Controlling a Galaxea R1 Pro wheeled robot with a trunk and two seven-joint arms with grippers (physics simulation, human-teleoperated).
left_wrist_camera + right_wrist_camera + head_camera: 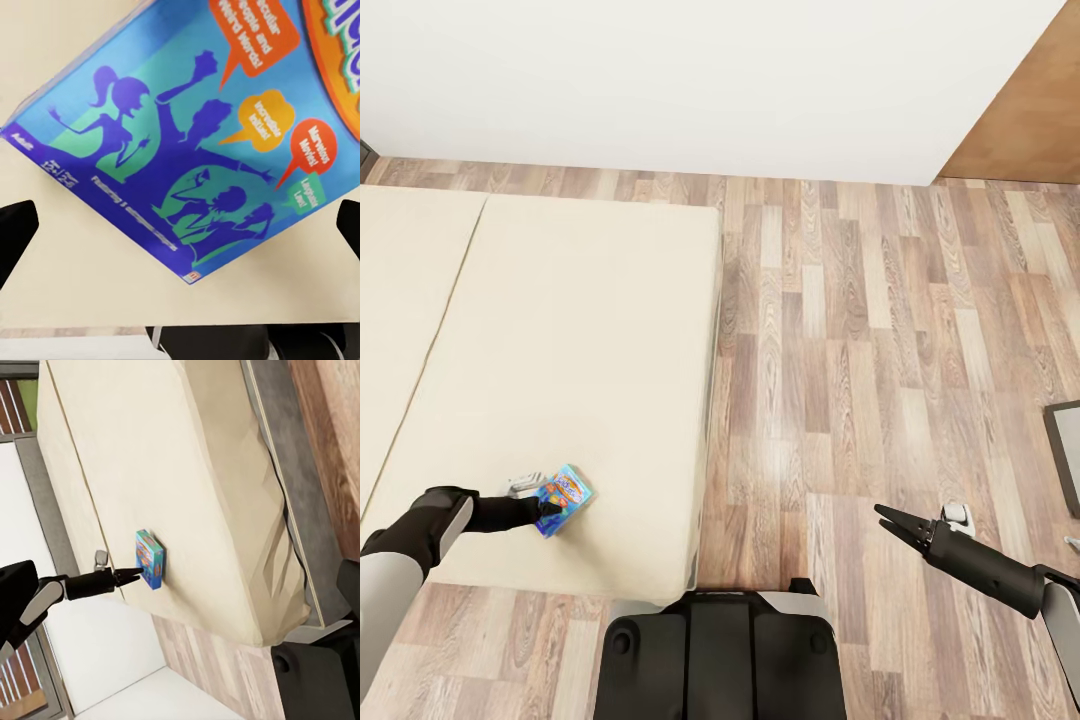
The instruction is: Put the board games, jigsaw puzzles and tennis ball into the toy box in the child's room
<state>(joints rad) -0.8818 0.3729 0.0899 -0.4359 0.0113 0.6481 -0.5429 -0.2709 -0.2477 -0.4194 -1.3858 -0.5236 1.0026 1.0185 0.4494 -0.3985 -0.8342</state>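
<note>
Claw states are read first: the left claw (546,509) is seen at the near edge of the light blue board game (564,486), its dark fingertips (16,236) spread wide apart at the two sides of the left wrist view with the box between and beyond them, not clamped. Contact with the box cannot be told for certain. The right claw (888,519) is held out over the wood floor (880,330), well apart from the bed (560,380), its two pointed fingers parted.

The board game is laid flat on the beige mattress, near the bed's near edge and turned at an angle. Its cover is printed light blue and teal, with dark purple cartoon figures, orange, red and green speech bubbles, and an orange title band with purple letters outlined in white. A small grey camera (522,487) is seen on the arm's wrist beside the left claw.
</note>
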